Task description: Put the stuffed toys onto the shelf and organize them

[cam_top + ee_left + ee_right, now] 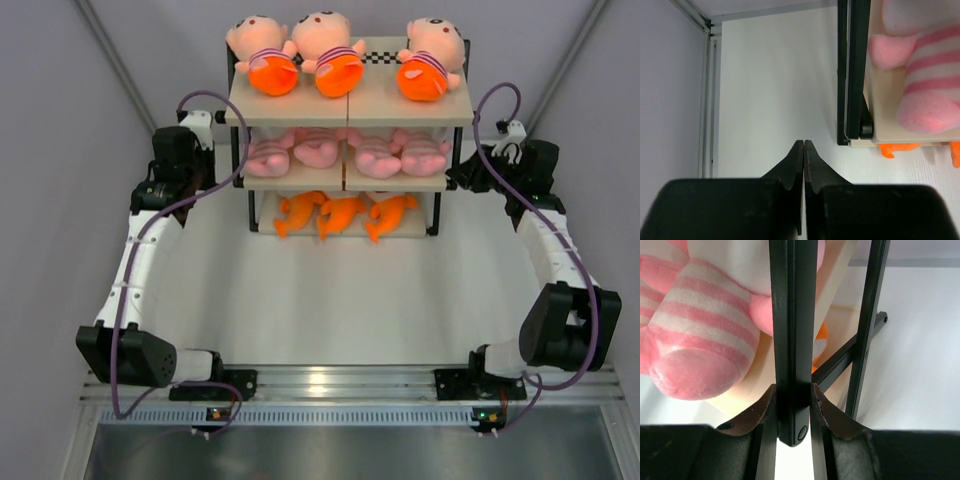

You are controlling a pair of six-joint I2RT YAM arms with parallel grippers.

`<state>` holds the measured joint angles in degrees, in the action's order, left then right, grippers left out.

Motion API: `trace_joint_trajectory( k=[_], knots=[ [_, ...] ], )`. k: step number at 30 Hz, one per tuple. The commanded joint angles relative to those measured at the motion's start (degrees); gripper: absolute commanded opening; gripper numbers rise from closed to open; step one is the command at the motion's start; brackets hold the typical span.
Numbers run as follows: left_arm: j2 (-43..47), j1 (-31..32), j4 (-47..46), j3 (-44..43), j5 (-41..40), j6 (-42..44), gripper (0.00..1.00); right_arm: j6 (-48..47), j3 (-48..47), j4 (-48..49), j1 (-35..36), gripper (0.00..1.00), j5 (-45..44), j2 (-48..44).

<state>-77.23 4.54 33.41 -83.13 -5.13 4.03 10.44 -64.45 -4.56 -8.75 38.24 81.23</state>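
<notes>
The shelf (pixel 380 107) stands at the back middle of the table. Three peach-headed dolls (pixel 330 55) lie on its top board, several pink striped animals (pixel 385 155) on the middle board, three orange sharks (pixel 340 215) on the bottom. My left gripper (pixel 205 140) is shut and empty (pixel 804 142), just left of the shelf's black post (pixel 850 75), above the table. My right gripper (pixel 462 178) is shut on a black post of the shelf frame (pixel 792 330), its jaws (pixel 792 387) clamping both sides, next to a pink animal (pixel 700 340).
Grey walls close in the table on both sides and at the back (pixel 670 75). A pink animal (pixel 930 75) and a shark tip (pixel 897 148) show at the shelf's left end. The arms' bases sit on a rail (pixel 340 380) at the near edge.
</notes>
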Motion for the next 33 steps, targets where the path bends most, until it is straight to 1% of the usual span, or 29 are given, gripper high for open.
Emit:
trace_joint_trajectory(
  k=[1,6,14,22,23,24,25,27,31,32,33],
  knots=[
    [3.2,-0.1,0.7,-0.5,1.0,0.4,0.0,-1.5,-0.1,-7.8,-1.8,0.0,1.3,0.5],
    [4.5,-0.2,1.5,0.0,1.3,0.8,0.0,-0.9,-3.0,-7.7,-4.1,0.0,0.1,2.2],
    [5.6,-0.1,1.7,-0.2,1.2,0.9,0.0,-2.2,-8.8,-10.3,-4.2,0.0,-1.4,5.2],
    [6.1,-0.1,2.3,0.2,0.5,1.4,0.0,-2.3,-10.9,-10.9,-4.3,0.0,-1.9,6.7],
    [6.1,-0.1,2.3,0.5,0.4,1.6,0.0,-2.1,-10.5,-10.7,-4.3,0.05,-1.5,6.2],
    [6.4,-0.1,2.3,0.8,0.3,1.9,0.0,-1.8,-10.1,-10.6,-4.3,0.13,-1.3,5.7],
    [6.4,-0.1,2.3,1.0,0.1,2.0,0.02,-1.6,-9.6,-10.0,-4.3,0.28,-1.5,5.1],
    [6.6,-0.1,2.4,1.9,-0.1,2.6,0.05,-1.5,-7.6,-9.8,-4.3,0.48,-2.5,2.4],
    [6.7,-0.1,2.6,3.3,-0.6,3.5,0.12,-1.1,-5.1,-10.4,-4.3,0.75,-6.0,-2.7],
    [7.0,-0.1,2.8,3.6,-0.8,3.7,0.14,-0.3,-4.2,-10.5,-4.3,0.85,-7.9,-5.0],
    [7.3,-0.1,2.9,4.3,-0.9,4.0,0.15,0.0,-3.8,-10.8,-4.3,0.87,-9.2,-6.2]
  ],
)
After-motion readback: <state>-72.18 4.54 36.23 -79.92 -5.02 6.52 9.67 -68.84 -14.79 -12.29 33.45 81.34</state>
